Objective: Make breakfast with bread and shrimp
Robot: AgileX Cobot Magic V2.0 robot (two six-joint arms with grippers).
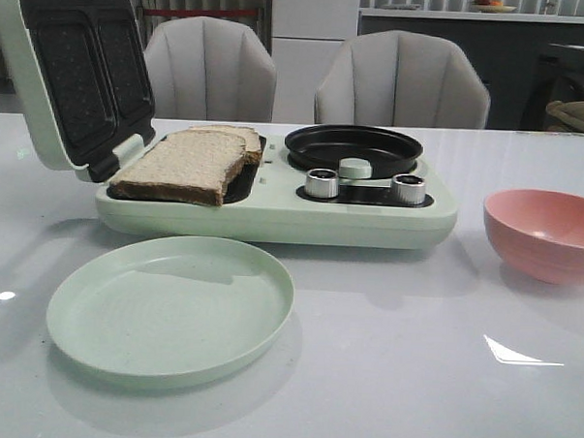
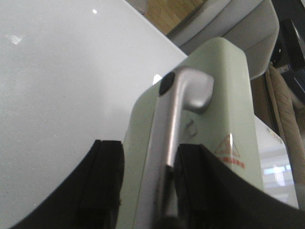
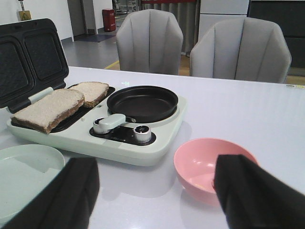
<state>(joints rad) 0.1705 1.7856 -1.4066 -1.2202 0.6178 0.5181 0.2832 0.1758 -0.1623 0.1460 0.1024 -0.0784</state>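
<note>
White glossy table [image 1: 392, 379], two grey chairs [image 1: 209, 68] behind it. My landmark is the mint breakfast maker [image 1: 273, 204].

- Its lid [image 1: 70, 74] stands open at the left end. My left gripper [image 2: 145, 186] has its jaws part open around the lid's silver handle [image 2: 178, 109], seen in the left wrist view.
- Bread [image 1: 183, 164]: two slices lying overlapped on the maker's left plate, below the lid.
- Mint plate [image 1: 170, 306] on the table just in front of the maker.
- Black pan [image 1: 353, 146] sits on the maker's right half, two knobs [image 1: 322, 182] before it.
- Pink bowl [image 1: 545, 233] right of the maker.
- My right gripper [image 3: 152, 191] hangs with jaws wide apart, holding nothing.
- Shrimp: I see none.
</note>
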